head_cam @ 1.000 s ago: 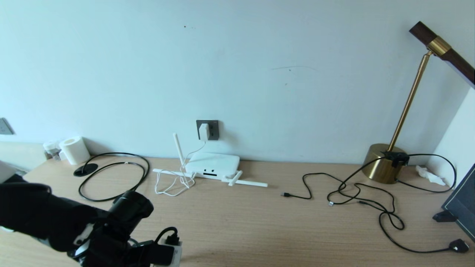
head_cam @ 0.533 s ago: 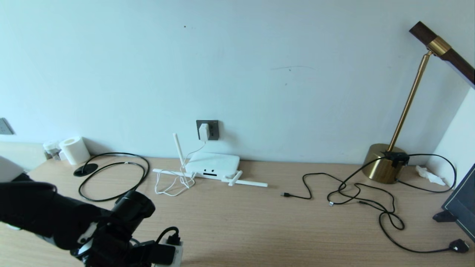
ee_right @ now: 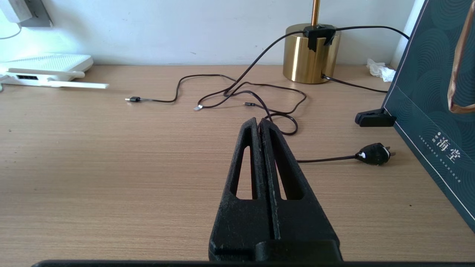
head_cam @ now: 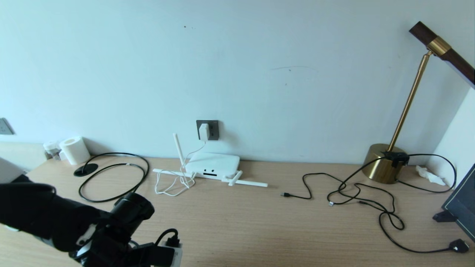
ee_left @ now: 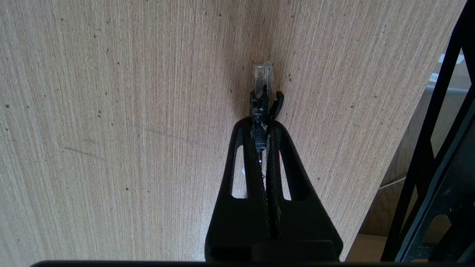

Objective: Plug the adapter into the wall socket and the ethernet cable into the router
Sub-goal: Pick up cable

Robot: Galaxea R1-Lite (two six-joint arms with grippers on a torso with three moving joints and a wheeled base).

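Observation:
My left gripper [ee_left: 261, 124] is shut on the ethernet cable's end; its clear clip plug [ee_left: 262, 76] pokes out past the fingertips, just over the wooden desk near the front left edge. The cable's black loop [head_cam: 148, 170] lies at the back left of the desk. The white adapter [head_cam: 203, 132] sits in the dark grey wall socket [head_cam: 212, 129], and its thin white cord hangs down to the router [head_cam: 212, 165] below. My right gripper [ee_right: 259, 122] is shut and empty, hovering low over the desk's right half, out of the head view.
A brass lamp base [head_cam: 384, 163] stands at the back right, with thin black cables [head_cam: 349, 189] sprawled in front of it and a black plug [head_cam: 459, 245] near the front. A dark bag [head_cam: 462, 200] stands at the right edge. A paper roll [head_cam: 75, 150] is at the back left.
My left gripper has gone from open to shut, clamping the ethernet cable's plug end. The left arm shifted only slightly. Nothing else moved.

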